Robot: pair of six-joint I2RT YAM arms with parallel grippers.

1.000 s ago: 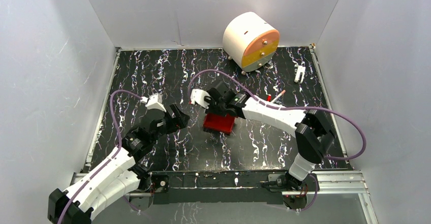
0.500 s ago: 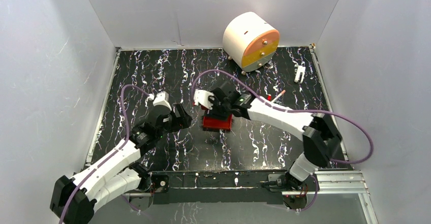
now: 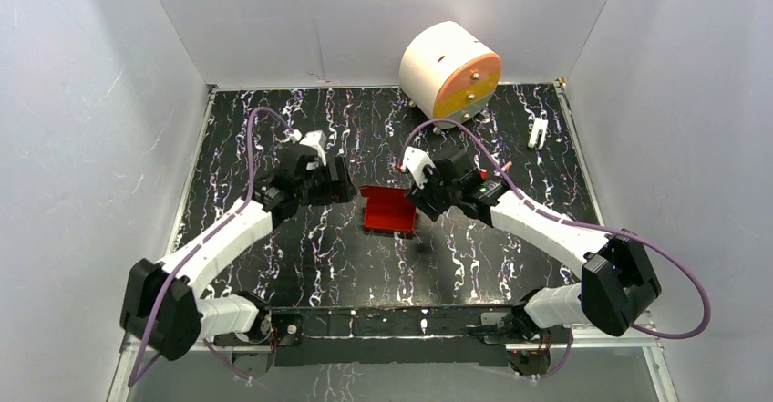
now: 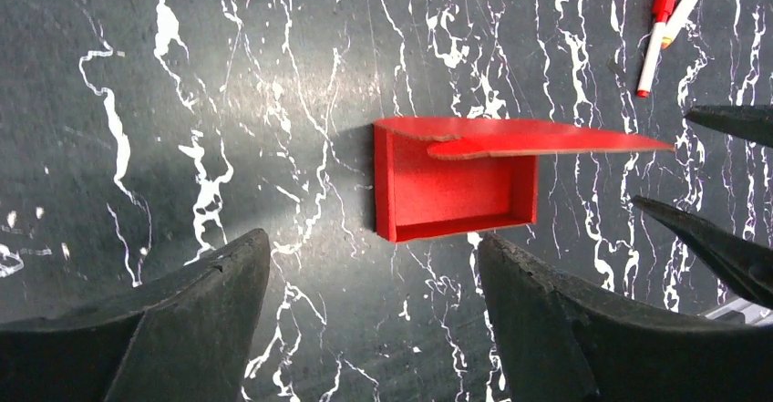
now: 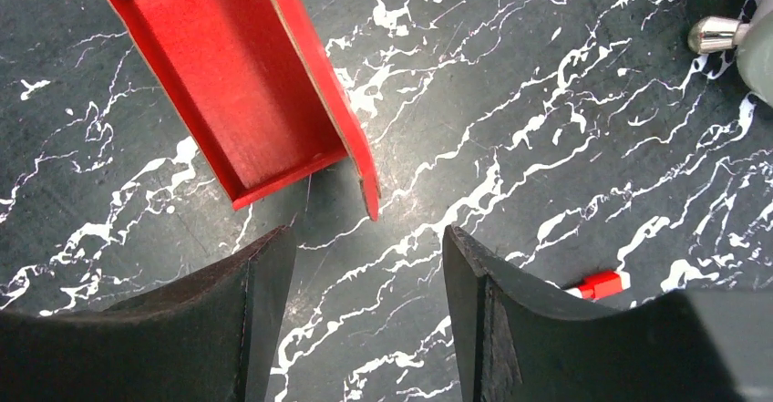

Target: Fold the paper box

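Paper box (image 3: 389,209): centre of counter (image 3: 273,128), open-topped, one flap standing.
Left fingers (image 3: 345,190): wide apart, empty, at its 9 o'clock.
Right fingers (image 3: 416,203): apart, empty, at 3 o'clock.
Nearby: pens (image 4: 654,33) at 2 o'clock, drum (image 3: 449,74) beyond.

red paper box (image 3: 389,211), open tray, lid flap raised, flat on table

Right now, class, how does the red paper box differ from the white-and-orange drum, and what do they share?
Shape: the paper box is a shallow open rectangular tray with one flap; the drum is round.
Colour: the paper box is red all over; the drum is white with an orange-and-yellow face.
Position: the paper box lies mid-table; the drum sits at the far edge.
Both rest on the table, unheld.
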